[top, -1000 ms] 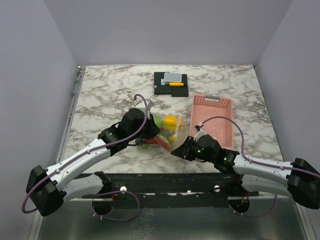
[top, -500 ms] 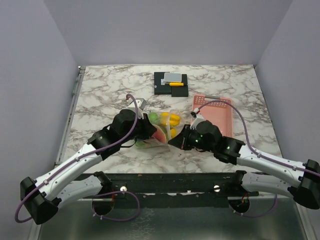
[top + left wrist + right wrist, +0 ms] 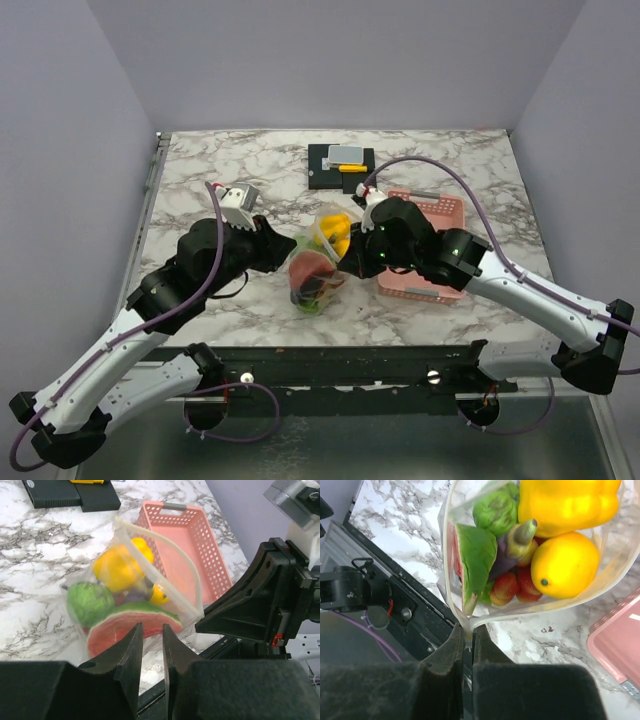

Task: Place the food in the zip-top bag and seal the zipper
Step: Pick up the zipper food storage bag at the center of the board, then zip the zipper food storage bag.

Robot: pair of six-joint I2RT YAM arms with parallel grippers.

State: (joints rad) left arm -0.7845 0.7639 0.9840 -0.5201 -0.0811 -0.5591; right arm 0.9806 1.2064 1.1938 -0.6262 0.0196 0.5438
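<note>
Clear plastic, crinkled, makes up the bag [image 3: 318,268], which sits at the middle of the marble table [image 3: 200,190] between the two arms, with the food [image 3: 125,596] inside it. Through the film show a yellow pepper [image 3: 565,502], a lemon [image 3: 565,565], a round green piece [image 3: 495,507], a watermelon slice [image 3: 131,626], a purple piece [image 3: 512,545] and some strawberries [image 3: 514,586]. The right gripper [image 3: 466,642] is pinched tight on the bag's rim, and the pale strip of the rim runs straight down into the seam between its jaws. In the left wrist view the two rim strips bow apart, so the mouth of the bag stands open there. The left gripper [image 3: 151,630] is at the opposite side of the bag, by the watermelon slice, its fingers [image 3: 131,652] only a narrow gap apart. Whether any film lies between them I cannot tell. From above the bag leans, its yellow end toward the far side and its red end toward the arms' bases. Whether its bottom touches the table is unclear. The pink basket [image 3: 448,208] lies just beside the bag on the right, partly under the right arm. A black block [image 3: 342,168] sits well apart at the far side.
</note>
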